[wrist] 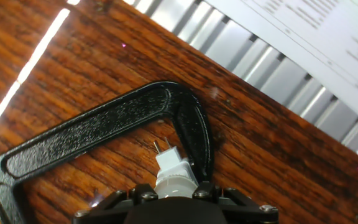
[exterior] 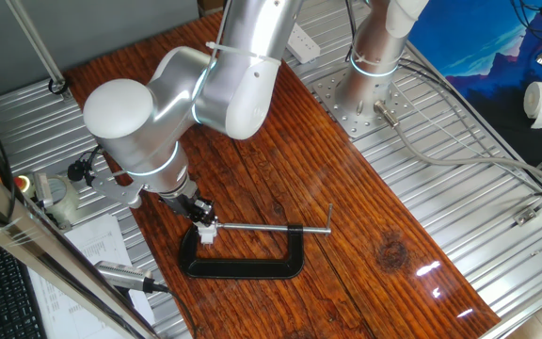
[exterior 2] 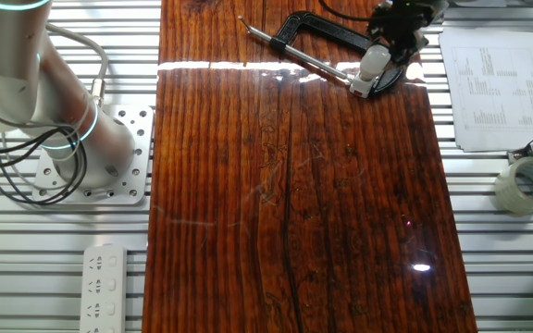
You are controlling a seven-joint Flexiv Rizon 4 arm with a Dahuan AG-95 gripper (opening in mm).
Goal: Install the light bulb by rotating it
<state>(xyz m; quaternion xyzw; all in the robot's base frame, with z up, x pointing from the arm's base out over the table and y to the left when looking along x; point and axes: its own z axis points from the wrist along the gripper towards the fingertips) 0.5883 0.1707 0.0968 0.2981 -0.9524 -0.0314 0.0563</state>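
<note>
Gripper (wrist: 174,198) over the clamp (wrist: 98,134)
Bulb (wrist: 174,183) mostly hidden by the fingers; grip state cannot be told.

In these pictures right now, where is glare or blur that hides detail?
One fixed view: white glare spots on the wooden table near the right edge. The other fixed view: a bright glare band crosses the table beside the C-clamp. Hand view: sharp on the clamp, but the gripper at the bottom edge is dark and soft.
</note>
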